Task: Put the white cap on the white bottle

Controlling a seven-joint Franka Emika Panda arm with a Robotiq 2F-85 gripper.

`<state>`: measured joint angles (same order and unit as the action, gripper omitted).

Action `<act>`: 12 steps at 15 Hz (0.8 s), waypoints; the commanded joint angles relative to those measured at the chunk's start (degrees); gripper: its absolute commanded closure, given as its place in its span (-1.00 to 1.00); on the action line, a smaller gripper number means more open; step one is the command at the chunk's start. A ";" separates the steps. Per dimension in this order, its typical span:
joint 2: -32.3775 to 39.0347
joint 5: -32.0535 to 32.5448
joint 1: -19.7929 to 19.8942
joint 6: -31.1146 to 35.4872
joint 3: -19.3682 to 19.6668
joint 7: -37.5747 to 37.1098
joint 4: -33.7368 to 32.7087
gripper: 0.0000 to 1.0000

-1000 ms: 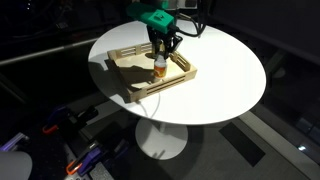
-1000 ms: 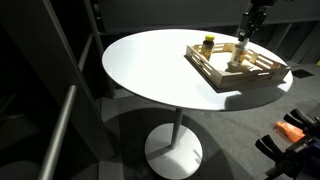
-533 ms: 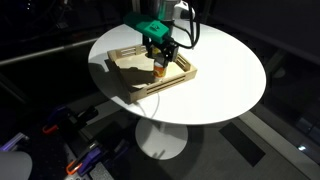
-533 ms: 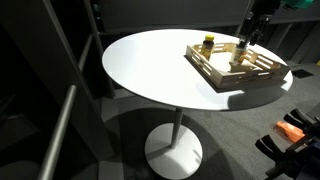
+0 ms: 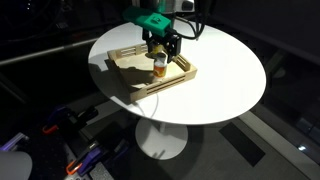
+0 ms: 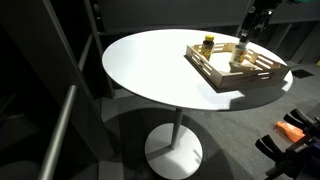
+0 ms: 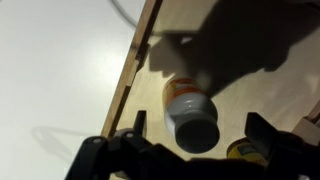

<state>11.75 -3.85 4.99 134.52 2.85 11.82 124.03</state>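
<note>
The gripper (image 5: 163, 51) has slid a little sideways and hangs above the white bottle (image 7: 190, 108), fingers spread, holding nothing. The bottle stands in the wooden tray (image 5: 165, 84) near one edge of the table (image 5: 228, 80) – its top is shadowed, but I can see that the white cap sits there. Coming down off-centre could tip it against the tray rail or the yellow-capped bottle (image 6: 208, 43) nearby – only upward looks free.

You're working in a dim room — only the round white table (image 5: 225, 75) catches overhead light, glaring nearly blank in both exterior views. In the wrist view a broad soft shadow darkens the pale wooden tray (image 7: 270, 90) — focus is soft.
</note>
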 commanded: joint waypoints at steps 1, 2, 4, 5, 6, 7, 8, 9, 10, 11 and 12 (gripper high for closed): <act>-2.79 1.61 -0.07 -0.23 -0.12 0.48 0.57 -1.00; -3.20 0.88 0.00 -0.68 -0.40 1.21 0.52 -1.00; -3.84 -0.69 -0.05 -1.24 -1.04 2.60 0.60 -1.00; -4.03 -1.18 -0.15 -1.36 -1.33 3.19 0.64 -1.00; -4.18 -1.38 -0.31 -1.30 -1.57 3.61 0.73 -1.00; -4.22 -1.64 -0.42 -1.23 -1.85 4.02 0.80 -1.00; -4.19 -1.91 -0.52 -1.31 -2.08 4.45 0.76 -1.00; -4.07 -2.02 -0.62 -1.56 -2.27 4.47 0.63 -1.00; -3.99 -2.12 -0.69 -1.75 -2.41 4.44 0.61 -1.00; -3.92 -2.10 -0.78 -2.02 -2.48 4.21 0.62 -1.00; -3.91 -2.19 -0.80 -2.22 -2.57 4.20 0.67 -1.00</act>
<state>9.05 -4.59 4.12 133.89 0.52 14.24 124.15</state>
